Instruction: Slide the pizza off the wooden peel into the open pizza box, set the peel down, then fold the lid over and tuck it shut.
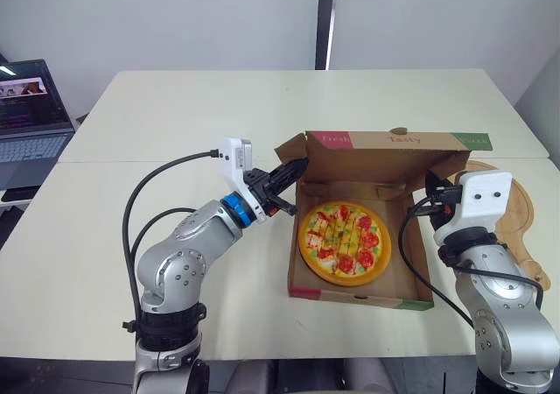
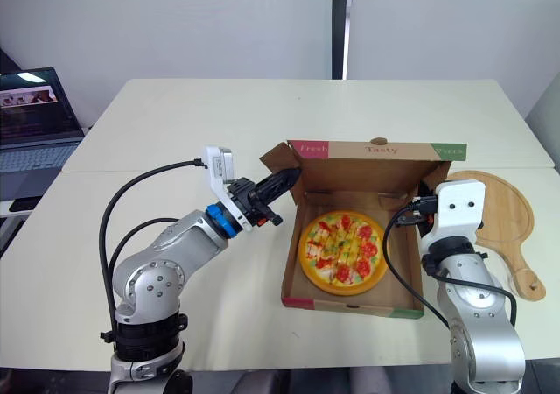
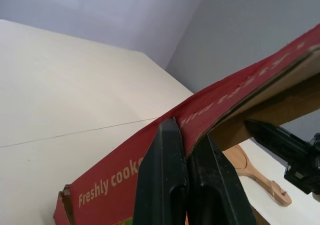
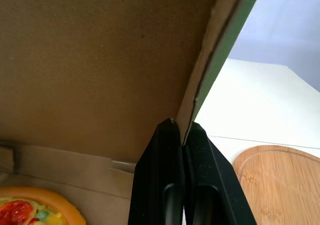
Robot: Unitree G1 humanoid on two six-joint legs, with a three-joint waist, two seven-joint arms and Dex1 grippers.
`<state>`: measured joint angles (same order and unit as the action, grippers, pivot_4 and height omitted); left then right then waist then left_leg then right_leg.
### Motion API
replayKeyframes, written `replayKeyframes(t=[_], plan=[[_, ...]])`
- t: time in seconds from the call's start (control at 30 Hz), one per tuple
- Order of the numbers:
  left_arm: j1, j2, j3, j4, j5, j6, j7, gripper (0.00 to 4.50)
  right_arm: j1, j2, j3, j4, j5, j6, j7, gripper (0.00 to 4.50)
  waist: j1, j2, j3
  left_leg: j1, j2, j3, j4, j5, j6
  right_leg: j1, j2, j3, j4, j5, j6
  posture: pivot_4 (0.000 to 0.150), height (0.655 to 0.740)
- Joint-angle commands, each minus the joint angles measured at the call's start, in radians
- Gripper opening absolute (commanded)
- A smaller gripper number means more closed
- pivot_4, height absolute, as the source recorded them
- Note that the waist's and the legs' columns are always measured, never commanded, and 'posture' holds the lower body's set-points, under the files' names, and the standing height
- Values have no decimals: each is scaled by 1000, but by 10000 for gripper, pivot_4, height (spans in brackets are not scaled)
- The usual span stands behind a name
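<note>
Tabletop: one pizza in one box, one peel; left fingers and right fingers clamp lid.

Bystanders on the pale tables
Open laptop, screen lit, well off to the left of the left gripper; seam between tabletops stretching leftward from it; plain wall beyond.
</note>
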<state>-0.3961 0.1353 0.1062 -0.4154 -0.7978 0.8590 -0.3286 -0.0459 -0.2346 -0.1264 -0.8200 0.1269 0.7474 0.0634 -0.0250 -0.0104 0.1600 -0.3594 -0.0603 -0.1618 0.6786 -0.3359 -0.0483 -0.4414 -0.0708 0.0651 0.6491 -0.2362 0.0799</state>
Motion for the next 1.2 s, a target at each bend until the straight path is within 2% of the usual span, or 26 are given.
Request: replayKeyframes(t=[0.03, 0.2, 0.43, 0.57, 1.0, 1.2], plan=[[-59, -56, -9, -4, -126, 66, 40, 0, -11, 1, 68, -55, 27, -26, 39, 372, 0, 0, 0, 0, 0, 0, 0, 0, 0, 0, 0, 0, 0, 0, 0, 1500, 7341], [-118, -75, 91, 71, -324, 198, 141, 0, -22, 4, 77, -56, 26, -16, 35, 372, -1, 0, 0, 0, 0, 0, 0, 0, 0, 0, 0, 0, 0, 0, 0, 1500, 7341], [-88, -5, 65, 61, -372, 250, 114, 0, -1, 8, 91, -64, 19, -15, 30, 372, -2, 0, -1, 1, 0, 0, 0, 0, 0, 0, 0, 0, 0, 0, 0, 1500, 7341], [-42, -6, 52, 41, -379, 243, 120, 0, 13, 4, 90, -68, 16, -17, 35, 372, -2, 0, -5, 1, 0, 0, -1, 0, 0, 0, 0, 0, 0, 0, 0, 1500, 7341], [74, 19, -13, 12, -288, 141, 53, 0, 98, -4, 113, -69, -1, -78, 46, 372, 0, 0, -20, 5, 0, 0, -2, 0, 0, 5, 0, 0, -2, 0, 0, 1500, 7341], [81, 18, -15, 10, -288, 113, 48, 0, 140, -25, 123, -52, -26, -140, 58, 372, 0, 0, -20, 15, 1, 0, -5, 0, 0, 15, 1, 0, -5, -1, 0, 1500, 7341]])
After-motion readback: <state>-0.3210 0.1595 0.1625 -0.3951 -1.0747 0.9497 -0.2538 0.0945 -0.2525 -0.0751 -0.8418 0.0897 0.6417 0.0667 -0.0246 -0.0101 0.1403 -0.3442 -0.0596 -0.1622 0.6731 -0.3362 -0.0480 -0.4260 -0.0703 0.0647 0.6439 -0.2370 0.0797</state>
